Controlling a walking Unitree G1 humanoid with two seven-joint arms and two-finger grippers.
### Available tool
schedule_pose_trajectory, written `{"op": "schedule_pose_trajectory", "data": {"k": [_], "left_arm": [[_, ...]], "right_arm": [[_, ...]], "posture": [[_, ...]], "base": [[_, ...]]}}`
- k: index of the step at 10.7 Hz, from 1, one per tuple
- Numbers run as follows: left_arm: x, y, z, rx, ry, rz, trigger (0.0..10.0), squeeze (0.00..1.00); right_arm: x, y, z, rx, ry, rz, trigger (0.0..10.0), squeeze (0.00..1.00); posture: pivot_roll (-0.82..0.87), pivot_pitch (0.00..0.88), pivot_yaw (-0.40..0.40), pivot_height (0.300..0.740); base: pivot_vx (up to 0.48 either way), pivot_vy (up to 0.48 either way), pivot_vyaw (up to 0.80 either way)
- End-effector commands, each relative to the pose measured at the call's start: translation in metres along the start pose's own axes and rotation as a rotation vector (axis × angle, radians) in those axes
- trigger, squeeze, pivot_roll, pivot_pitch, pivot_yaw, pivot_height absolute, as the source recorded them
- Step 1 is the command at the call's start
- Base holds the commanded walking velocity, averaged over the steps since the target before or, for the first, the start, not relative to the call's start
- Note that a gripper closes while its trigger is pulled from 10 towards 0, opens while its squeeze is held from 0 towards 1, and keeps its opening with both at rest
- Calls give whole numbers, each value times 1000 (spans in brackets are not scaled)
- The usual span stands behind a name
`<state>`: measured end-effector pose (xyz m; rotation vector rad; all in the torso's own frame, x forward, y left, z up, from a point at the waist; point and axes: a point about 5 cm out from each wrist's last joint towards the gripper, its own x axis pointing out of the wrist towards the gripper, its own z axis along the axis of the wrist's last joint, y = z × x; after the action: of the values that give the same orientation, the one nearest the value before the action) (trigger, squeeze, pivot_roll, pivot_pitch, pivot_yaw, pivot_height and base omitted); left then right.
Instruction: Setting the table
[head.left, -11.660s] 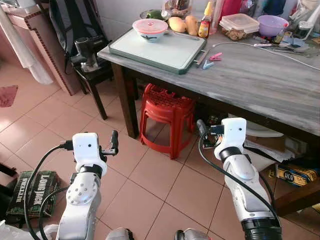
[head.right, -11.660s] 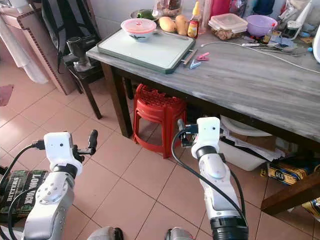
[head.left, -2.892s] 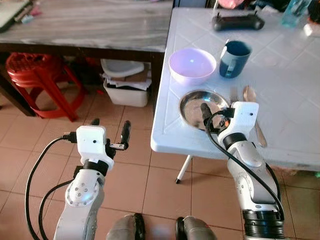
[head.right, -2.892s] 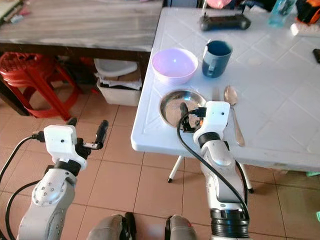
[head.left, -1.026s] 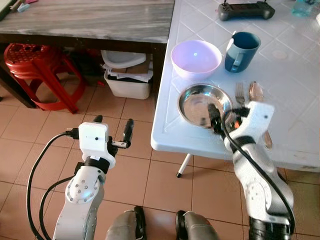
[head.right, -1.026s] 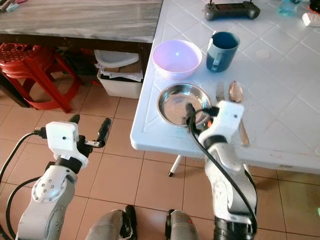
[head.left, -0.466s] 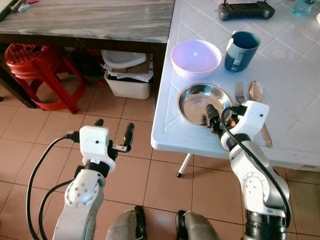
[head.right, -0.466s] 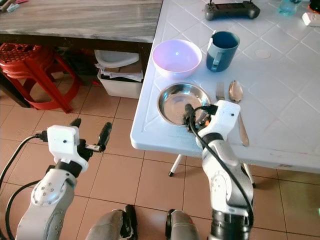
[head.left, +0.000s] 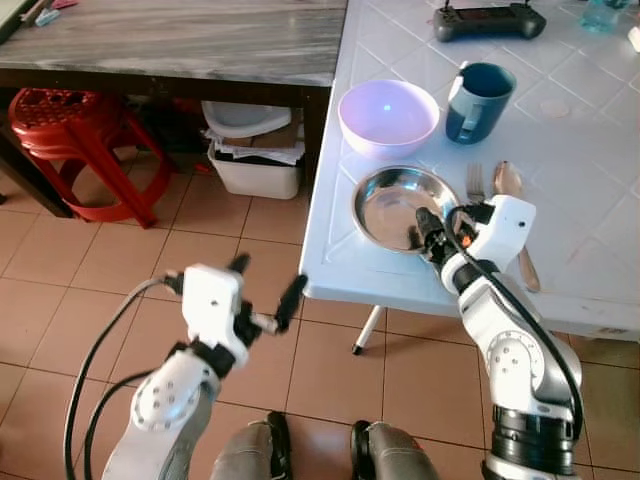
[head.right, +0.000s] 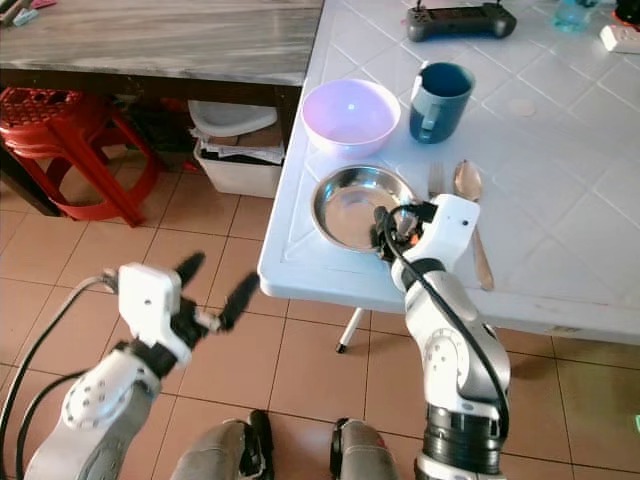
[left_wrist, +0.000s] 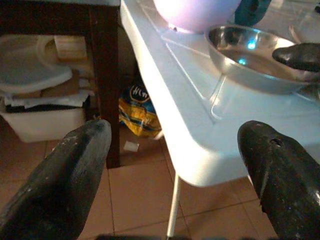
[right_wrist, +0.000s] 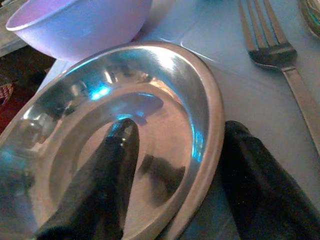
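Steel plate (head.left: 400, 206) sits near the white table's (head.left: 590, 210) front edge, its near rim straddled by the right gripper (right_wrist: 172, 175), fingers parted ready to pinch, while the left gripper (head.left: 264, 297) hovers open, empty.

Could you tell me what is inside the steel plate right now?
One finger of the right gripper is inside the steel plate, the other outside its rim. No food shows on the bare metal; the spot under the finger is hidden.
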<state>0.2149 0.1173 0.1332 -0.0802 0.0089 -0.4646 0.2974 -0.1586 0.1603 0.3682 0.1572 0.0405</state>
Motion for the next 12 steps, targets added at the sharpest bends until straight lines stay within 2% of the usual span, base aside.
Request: {"op": "schedule_pose_trajectory", "data": {"k": [1,4,8,9,11,12], "left_arm": [[-4,0,0,-16,6,-7,10000,0],[-2,3,-8,-45,39,21,10000,0],[5,5,-3,-35,14,62,10000,0],[6,7,-5,5,21,88,10000,0],[8,11,-6,5,17,129,10000,0],[12,15,-2,15,-5,144,10000,0]], "right_arm": [[-1,-12,-25,39,136,-63,0,0],[-1,-18,-40,63,197,-94,0,0],[4,-12,-40,103,193,-102,0,0],[3,-13,-42,63,202,-123,0,0],[3,-14,-42,93,202,-130,0,0],[5,-12,-35,100,170,-117,0,0]], "posture": [[-16,245,40,740],[-16,223,47,740],[-11,232,56,740],[-12,232,52,740],[-18,226,48,740],[-24,235,45,740]], "base": [[0,0,0],[0,0,0],[0,0,0],[0,240,0],[0,480,0],[0,480,0]]}}
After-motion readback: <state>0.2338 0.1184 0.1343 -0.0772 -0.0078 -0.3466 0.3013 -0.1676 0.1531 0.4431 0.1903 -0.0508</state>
